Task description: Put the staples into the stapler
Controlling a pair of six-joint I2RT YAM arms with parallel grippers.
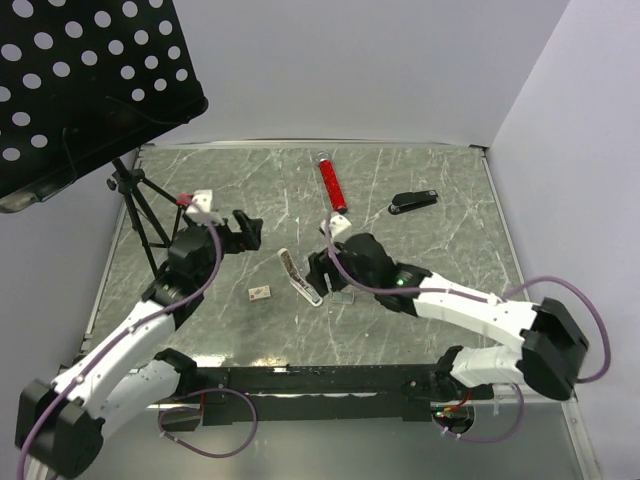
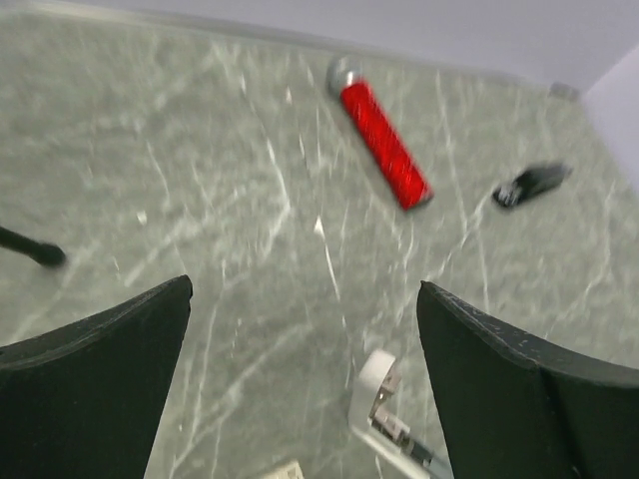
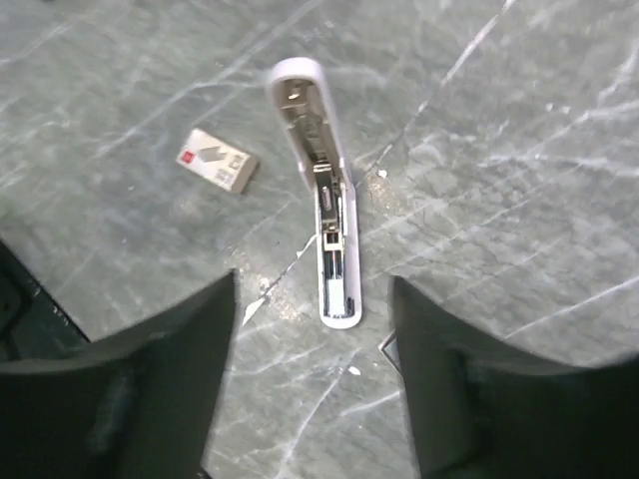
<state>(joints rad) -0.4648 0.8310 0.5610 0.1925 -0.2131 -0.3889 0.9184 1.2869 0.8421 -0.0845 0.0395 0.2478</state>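
A pale stapler (image 1: 300, 277) lies opened at mid-table, its metal channel facing up (image 3: 324, 215); its rounded end shows in the left wrist view (image 2: 384, 409). The staples (image 1: 346, 297), a small grey strip, lie on the table just right of it; only a corner (image 3: 389, 347) peeks out beside my right finger. My right gripper (image 1: 325, 270) hovers well above the stapler's near end, open (image 3: 312, 282), with nothing between its fingers. My left gripper (image 1: 250, 228) is held wide open (image 2: 305, 287) above bare table, left of the stapler.
A small beige box with a red mark (image 1: 260, 293) (image 3: 217, 160) lies left of the stapler. A red tube (image 1: 330, 183) (image 2: 384, 145) and a small black elongated object (image 1: 413, 202) (image 2: 532, 183) lie farther back. A tripod (image 1: 140, 205) with a perforated black panel (image 1: 80, 80) stands back left.
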